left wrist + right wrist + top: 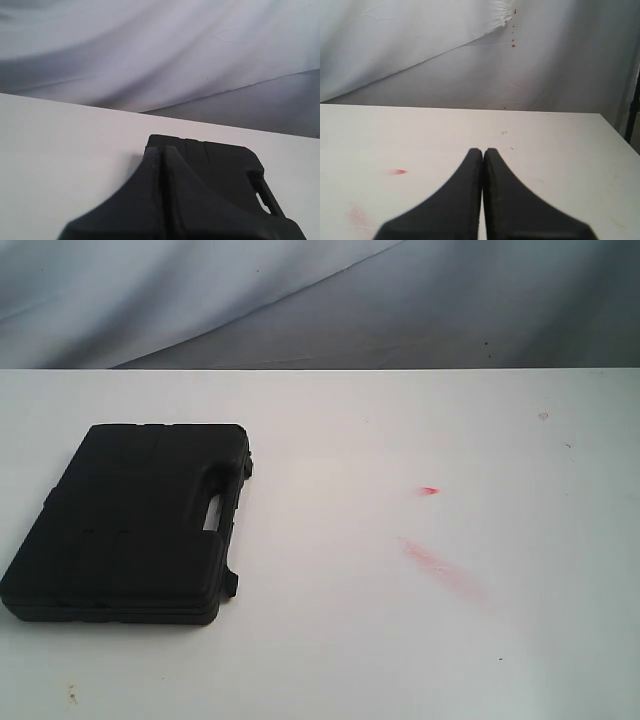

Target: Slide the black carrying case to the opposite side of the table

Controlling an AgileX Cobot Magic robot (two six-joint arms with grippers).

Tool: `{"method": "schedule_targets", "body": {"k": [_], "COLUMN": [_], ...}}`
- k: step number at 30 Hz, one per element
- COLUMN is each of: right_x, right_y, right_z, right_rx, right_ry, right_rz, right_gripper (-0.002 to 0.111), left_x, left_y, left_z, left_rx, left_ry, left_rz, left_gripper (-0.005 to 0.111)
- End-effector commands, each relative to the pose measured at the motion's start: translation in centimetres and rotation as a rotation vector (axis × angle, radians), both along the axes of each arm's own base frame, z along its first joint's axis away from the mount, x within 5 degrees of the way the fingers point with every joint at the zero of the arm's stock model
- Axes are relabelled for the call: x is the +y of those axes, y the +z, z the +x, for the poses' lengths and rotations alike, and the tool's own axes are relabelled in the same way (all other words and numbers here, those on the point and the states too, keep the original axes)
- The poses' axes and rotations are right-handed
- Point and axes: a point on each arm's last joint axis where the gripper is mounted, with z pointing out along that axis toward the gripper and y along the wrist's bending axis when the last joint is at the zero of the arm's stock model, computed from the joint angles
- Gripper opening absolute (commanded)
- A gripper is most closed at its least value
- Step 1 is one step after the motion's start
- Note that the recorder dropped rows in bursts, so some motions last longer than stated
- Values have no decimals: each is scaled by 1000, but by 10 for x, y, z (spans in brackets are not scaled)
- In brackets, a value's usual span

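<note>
Grippers are two. The left gripper (163, 150) and the right gripper (483, 151) each have their fingers pressed together, with nothing between them. You have one black carrying case (125, 525), flat and closed on the left part of the white table (400, 660), its handle slot turned to the middle. What is inside, you cannot see. Well apart on the right lie two red marks: a long smear (440, 565), then a small spot (428, 490). Behind hangs one grey cloth (300, 300).
</note>
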Motion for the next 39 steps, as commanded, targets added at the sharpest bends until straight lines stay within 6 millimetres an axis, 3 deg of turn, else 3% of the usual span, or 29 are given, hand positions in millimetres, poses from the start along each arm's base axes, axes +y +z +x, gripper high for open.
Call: {"method": "schedule_targets", "body": {"k": [1,39], "right_x": [0,0], "right_y": [0,0], "right_z": [0,0], "right_rx": [-8,-8], "right_ry": [1,1], "right_rz": [-3,-3], "right_gripper": [0,0], "left_x": [-1,0], "left_y": [-1,-1], "left_z": [-1,-1], "left_rx": [-17,-19], "left_ry": [-14,-12], "left_rz": [17,38], "left_gripper": [0,0]}}
